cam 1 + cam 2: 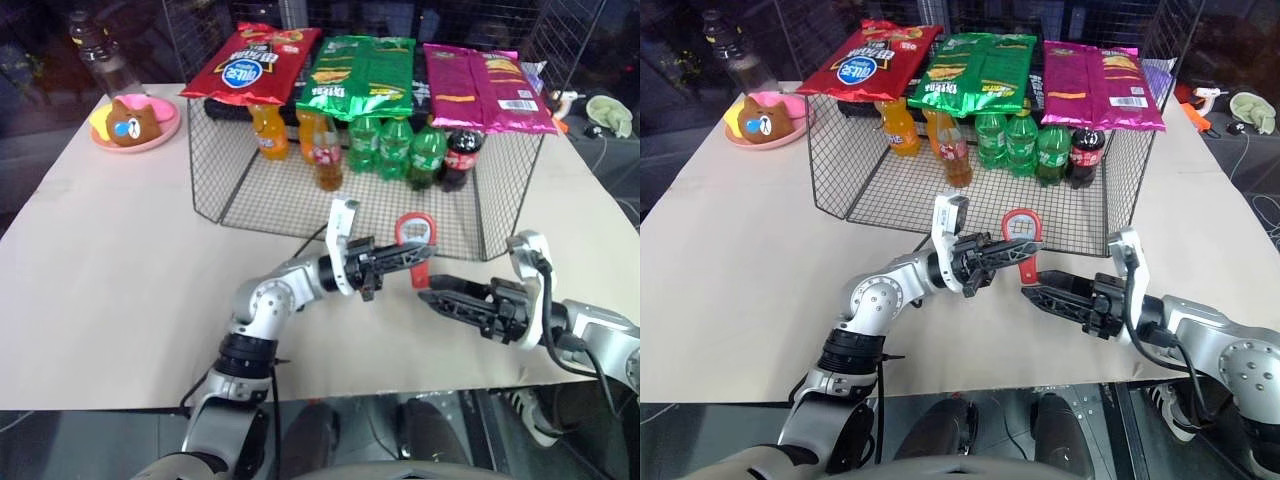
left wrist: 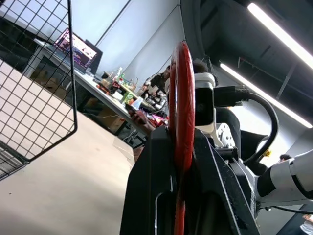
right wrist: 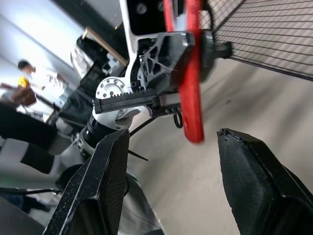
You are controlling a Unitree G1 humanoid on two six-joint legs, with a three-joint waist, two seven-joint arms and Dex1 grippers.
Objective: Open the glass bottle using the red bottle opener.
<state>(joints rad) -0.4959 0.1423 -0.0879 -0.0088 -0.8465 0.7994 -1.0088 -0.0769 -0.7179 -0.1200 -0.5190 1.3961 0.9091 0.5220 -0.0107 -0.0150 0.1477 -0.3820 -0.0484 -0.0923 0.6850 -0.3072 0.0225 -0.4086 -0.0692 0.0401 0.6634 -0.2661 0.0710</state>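
While glass bottle [image 1: 327, 150] sits inside wire basket [image 1: 250, 190] among soda bottles [image 1: 400, 150], reach over mesh likely snags arm or topples neighbours. Left gripper [image 1: 400, 257] clenched on red bottle opener [image 1: 414, 245], thin hold, may twist under prying. Right gripper [image 1: 440, 297] spread, empty, just below opener.

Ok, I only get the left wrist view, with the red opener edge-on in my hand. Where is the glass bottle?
Observer: The glass bottle stands inside the wire basket, between an orange soda bottle and the green bottles.
Operator: Is the right hand holding anything?
Observer: No, the right hand is open and empty, beside the lower end of the red bottle opener, not touching it.
Operator: How does the opener sit?
Observer: Upright, ring head up, with the left hand shut across its middle.
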